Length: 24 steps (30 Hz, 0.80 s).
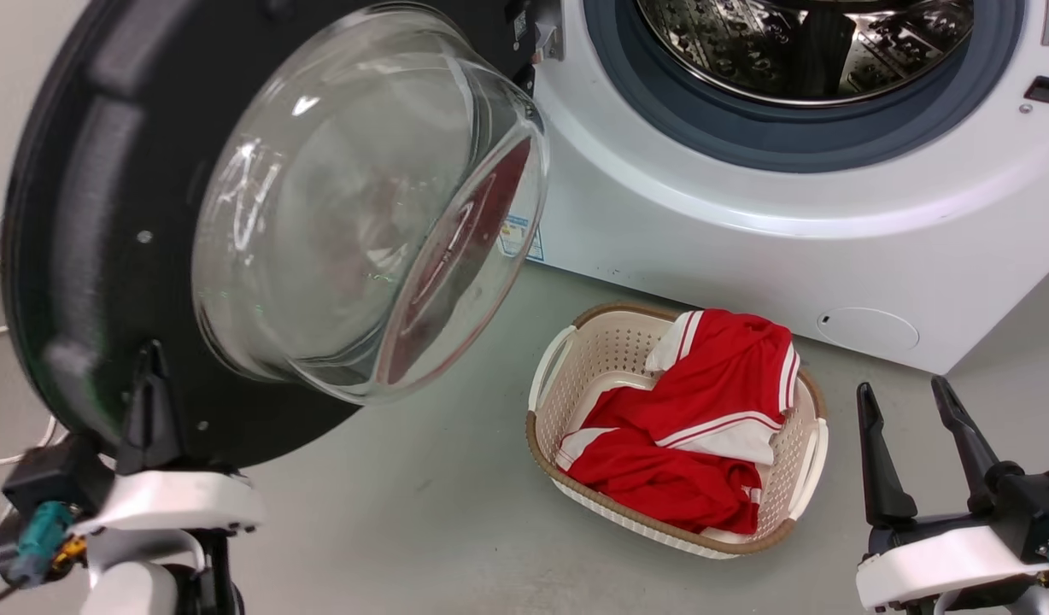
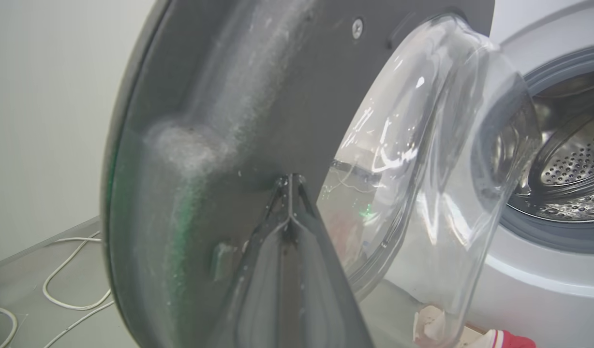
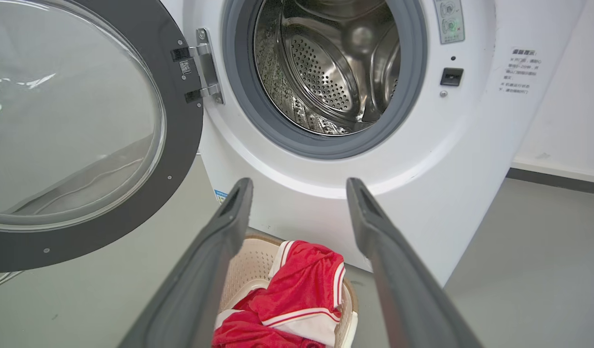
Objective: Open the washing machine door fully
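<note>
1. The washing machine (image 1: 704,256) stands ahead of the right claw (image 1: 903,393), its drum (image 1: 806,43) exposed.
2. The washing machine door (image 1: 89,213) hangs wide, seemingly not fully back. The left claw (image 1: 153,359), fingers together, rests its tips on the door's dark inner face beside the glass bowl (image 1: 362,213). On that glossy face the tips could skid onto the glass.
3. The laundry basket (image 1: 593,359) sits between the claws.
4. The right claw's fingers are apart and hold nothing.

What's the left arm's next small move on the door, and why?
Probably push the washing machine door slightly further outward. The left gripper, shut, appears to press its tip on the door's inner face near the rim, and the door seems only partly swung on its hinge. The right gripper hangs open, apart.
</note>
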Available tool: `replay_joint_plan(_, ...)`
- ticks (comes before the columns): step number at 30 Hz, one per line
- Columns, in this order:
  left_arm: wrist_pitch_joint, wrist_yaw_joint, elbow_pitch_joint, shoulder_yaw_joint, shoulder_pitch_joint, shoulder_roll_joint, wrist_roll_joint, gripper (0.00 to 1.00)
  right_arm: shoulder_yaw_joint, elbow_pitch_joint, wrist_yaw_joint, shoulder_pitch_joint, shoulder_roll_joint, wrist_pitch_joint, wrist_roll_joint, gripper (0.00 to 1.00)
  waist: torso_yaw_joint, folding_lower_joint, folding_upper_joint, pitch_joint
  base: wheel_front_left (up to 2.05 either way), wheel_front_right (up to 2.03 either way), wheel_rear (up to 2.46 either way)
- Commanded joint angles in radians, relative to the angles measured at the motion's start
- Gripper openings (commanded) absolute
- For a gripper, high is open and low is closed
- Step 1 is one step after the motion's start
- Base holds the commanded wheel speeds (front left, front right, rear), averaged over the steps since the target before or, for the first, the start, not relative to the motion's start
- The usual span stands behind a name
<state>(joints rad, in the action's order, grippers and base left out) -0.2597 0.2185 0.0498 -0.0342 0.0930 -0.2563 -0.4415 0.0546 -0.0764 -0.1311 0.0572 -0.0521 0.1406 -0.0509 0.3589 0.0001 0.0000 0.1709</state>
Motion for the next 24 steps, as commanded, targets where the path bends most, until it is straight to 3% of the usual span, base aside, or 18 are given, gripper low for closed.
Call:
replay_joint_plan(1,-0.005,-0.005,0.013,0.015,0.022,-0.01,-0.005,0.0,0.001,-0.007,0.001,-0.016,-0.002,0.001,0.008,1.0,-0.004,-0.0001,0.0,0.006,0.0,0.0,0.0)
replay_joint_plan(18,-0.005,-0.101,0.276,0.166,0.221,-0.078,-0.018,0.0,0.001,0.01,0.001,-0.041,-0.011,0.01,0.007,1.0,-0.039,-0.0001,0.0,0.031,0.0,0.0,0.0)
replay_joint_plan(24,-0.005,-0.111,0.241,0.19,0.164,-0.031,0.044,0.0,0.002,0.033,0.001,-0.043,-0.005,0.027,-0.002,1.0,-0.064,-0.0001,0.0,0.01,0.0,0.0,0.0)
